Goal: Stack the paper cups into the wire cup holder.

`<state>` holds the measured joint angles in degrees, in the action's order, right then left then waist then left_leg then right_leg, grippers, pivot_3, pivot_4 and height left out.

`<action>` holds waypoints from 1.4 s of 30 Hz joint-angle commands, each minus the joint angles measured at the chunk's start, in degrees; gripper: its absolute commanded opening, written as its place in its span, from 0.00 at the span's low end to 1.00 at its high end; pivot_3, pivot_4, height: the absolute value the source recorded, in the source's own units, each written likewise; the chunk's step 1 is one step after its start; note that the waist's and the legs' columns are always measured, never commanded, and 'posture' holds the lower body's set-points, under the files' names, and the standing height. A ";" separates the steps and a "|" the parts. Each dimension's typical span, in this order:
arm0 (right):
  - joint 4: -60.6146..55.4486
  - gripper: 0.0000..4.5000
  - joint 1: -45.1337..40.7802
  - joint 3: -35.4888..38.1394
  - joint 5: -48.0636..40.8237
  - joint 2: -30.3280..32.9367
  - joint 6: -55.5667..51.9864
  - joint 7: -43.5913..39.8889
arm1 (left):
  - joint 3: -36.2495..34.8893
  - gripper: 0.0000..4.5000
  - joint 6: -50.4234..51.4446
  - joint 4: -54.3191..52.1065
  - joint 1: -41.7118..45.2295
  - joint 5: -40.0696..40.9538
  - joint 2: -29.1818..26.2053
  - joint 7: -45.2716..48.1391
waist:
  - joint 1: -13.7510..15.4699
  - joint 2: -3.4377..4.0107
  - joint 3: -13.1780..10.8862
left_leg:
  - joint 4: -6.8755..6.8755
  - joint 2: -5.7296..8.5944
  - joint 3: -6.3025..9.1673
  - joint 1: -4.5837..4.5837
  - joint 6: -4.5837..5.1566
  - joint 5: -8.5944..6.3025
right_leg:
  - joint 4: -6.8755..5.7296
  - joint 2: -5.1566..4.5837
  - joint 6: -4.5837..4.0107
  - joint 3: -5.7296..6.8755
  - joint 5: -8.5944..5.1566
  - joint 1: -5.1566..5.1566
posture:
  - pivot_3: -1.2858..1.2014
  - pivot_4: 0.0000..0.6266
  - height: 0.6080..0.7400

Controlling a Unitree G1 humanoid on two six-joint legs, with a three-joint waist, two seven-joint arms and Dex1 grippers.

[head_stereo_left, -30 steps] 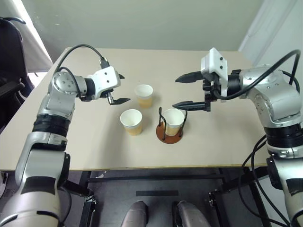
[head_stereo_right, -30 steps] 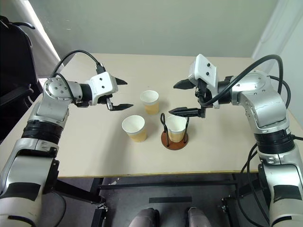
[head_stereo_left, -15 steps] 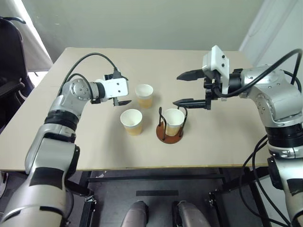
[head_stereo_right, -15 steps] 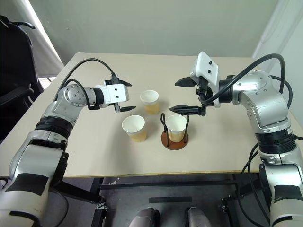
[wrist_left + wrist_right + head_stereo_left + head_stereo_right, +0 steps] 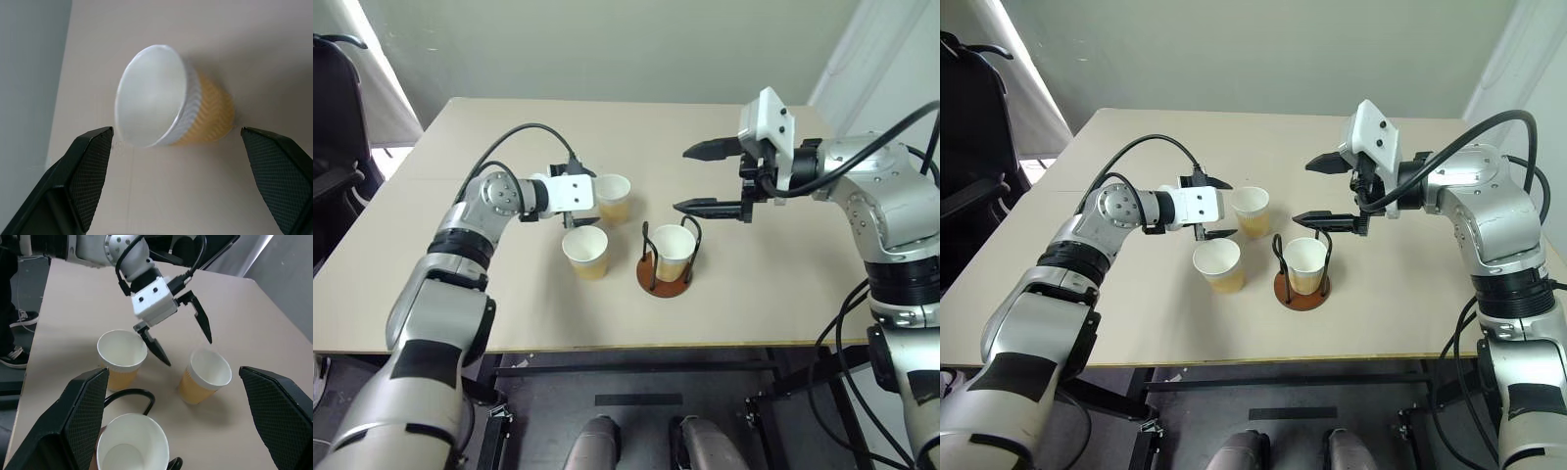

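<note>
The left gripper (image 5: 1217, 208), fingers spread wide, is facing a pale-yellow paper cup (image 5: 1253, 211) mid-table, while the equally open right gripper (image 5: 1322, 190) is hovering above the wire holder (image 5: 1301, 277).

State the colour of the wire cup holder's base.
Reddish-brown disc base, clearest in the left eye view.

The three small tapered paper cups (image 5: 205, 376) are seen to be matt — smooth white inside, pale yellow-tan outside, with a raised zigzag texture embossed on the wall. The round reddish-brown disc base (image 5: 663, 280) is faintly glossy, and the thin black wire loops (image 5: 647, 257) look like coated metal. The beige table top (image 5: 783, 284) is smooth and matt. The black fingers (image 5: 88, 171) are given a fine cross-hatched, rubbery grip surface — dull, not shiny.
</note>
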<state>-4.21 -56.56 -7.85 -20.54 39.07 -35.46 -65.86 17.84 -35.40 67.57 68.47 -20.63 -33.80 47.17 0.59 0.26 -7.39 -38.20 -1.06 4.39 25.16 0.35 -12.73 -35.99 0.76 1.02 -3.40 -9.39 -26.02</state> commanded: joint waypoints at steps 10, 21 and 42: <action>-3.57 0.96 0.64 3.41 -2.74 0.85 -1.05 1.91 | 2.12 1.00 -0.96 3.59 4.55 -4.55 2.86 -6.31 | 0.06 0.00 0.00 | -0.03 0.01 -0.01 0.00 0.00 0.00 | 0.00 0.00 0.10 0.00 0.00 0.01 | 0.52 0.24 1.00; -3.59 0.96 0.77 3.33 -3.50 0.95 -1.20 2.64 | 3.20 1.00 -0.12 4.43 3.80 -6.31 2.29 -5.81 | 0.07 0.00 0.00 | -0.08 0.02 -0.02 0.00 0.00 0.00 | 0.00 0.01 0.16 0.00 0.00 0.04 | 0.52 0.24 1.00; -2.86 0.97 0.02 4.70 -4.16 3.75 1.64 -0.19 | 3.36 0.01 -0.07 4.93 3.74 -6.46 2.71 -3.45 | 0.12 0.00 0.00 | -0.13 0.02 -0.02 0.02 0.00 0.00 | -0.01 0.01 0.20 0.00 0.00 0.05 | 0.52 0.24 1.00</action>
<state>-6.11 -55.28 -5.36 -23.58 41.78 -34.76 -65.34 21.72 -35.05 73.01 71.06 -27.63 -30.49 42.79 0.71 0.26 -7.39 -38.33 -1.03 4.37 25.17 0.35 -12.72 -36.00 0.78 1.22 -3.40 -9.39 -25.98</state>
